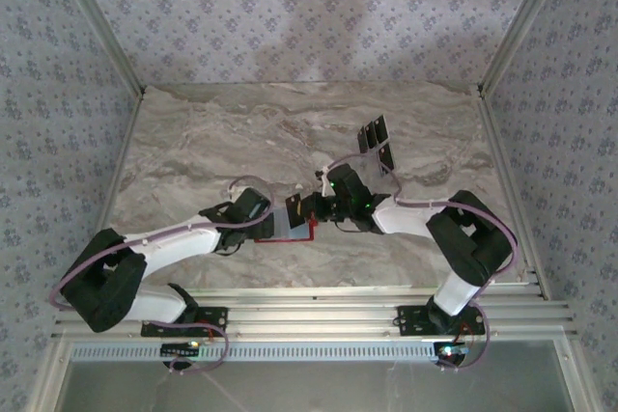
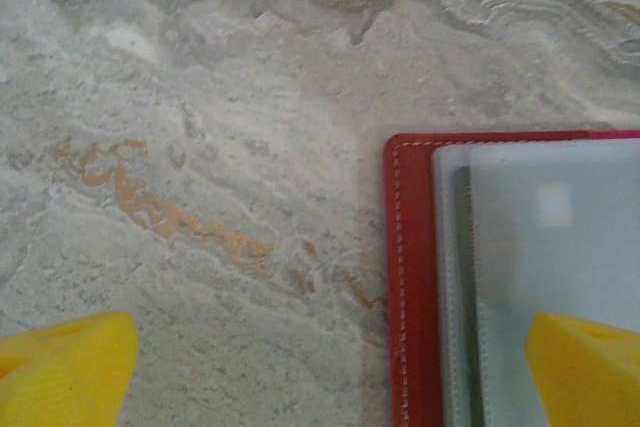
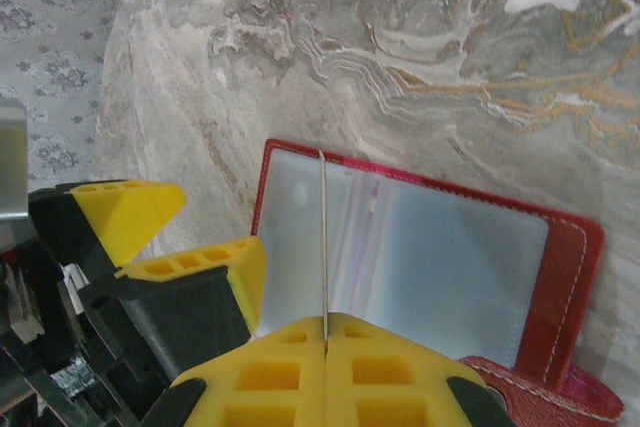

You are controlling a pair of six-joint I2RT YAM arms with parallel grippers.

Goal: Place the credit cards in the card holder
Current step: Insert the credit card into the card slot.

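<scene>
Slide the credit card (image 3: 322, 237), clamped edge-on in the right gripper (image 3: 323, 332), slowly down into a clear pocket (image 3: 450, 267) of the open card holder (image 3: 575, 267), flat on the table (image 2: 200, 97). Steady the holder with the wide-apart left gripper (image 2: 330, 367). Hard to see the pocket mouth, or whether the left tip touches.

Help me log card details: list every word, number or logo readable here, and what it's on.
No text can be read anywhere.
Loose credit cards: too small to read.
Card pinched in the right gripper: edge-on up close, face too small to read from above.
Card holder: no lettering seen; the pale square under its pocket is blurred, with nothing legible.
</scene>
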